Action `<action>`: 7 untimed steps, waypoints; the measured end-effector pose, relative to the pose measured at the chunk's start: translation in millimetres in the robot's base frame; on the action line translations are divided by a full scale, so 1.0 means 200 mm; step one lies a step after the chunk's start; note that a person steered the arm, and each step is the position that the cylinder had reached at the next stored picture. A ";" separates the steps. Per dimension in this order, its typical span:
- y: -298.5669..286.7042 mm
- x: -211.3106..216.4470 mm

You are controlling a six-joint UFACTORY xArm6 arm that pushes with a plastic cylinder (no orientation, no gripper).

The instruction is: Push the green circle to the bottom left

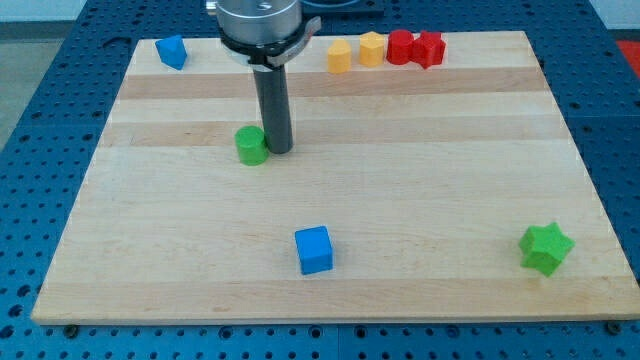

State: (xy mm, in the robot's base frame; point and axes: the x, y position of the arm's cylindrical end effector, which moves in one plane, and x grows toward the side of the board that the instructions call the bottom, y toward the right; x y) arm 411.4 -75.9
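Observation:
The green circle (251, 146) is a small green cylinder left of the board's middle, in its upper half. My tip (279, 150) stands right beside it on the view's right, touching or nearly touching its side. The dark rod rises from there to the arm's grey flange at the view's top. The wooden board (400, 220) fills most of the view.
A blue block (172, 51) sits at the top left corner. Two yellow blocks (340, 56) (372, 48) and two red blocks (400, 47) (430, 49) line the top edge. A blue cube (314, 250) lies low in the middle. A green star (546, 248) lies at bottom right.

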 end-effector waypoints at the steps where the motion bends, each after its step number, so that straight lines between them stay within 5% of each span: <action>1: -0.13 -0.01; 3: -0.25 -0.13; 5: -0.49 0.16; 7: -0.50 0.10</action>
State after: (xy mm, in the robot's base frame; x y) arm 431.2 -176.4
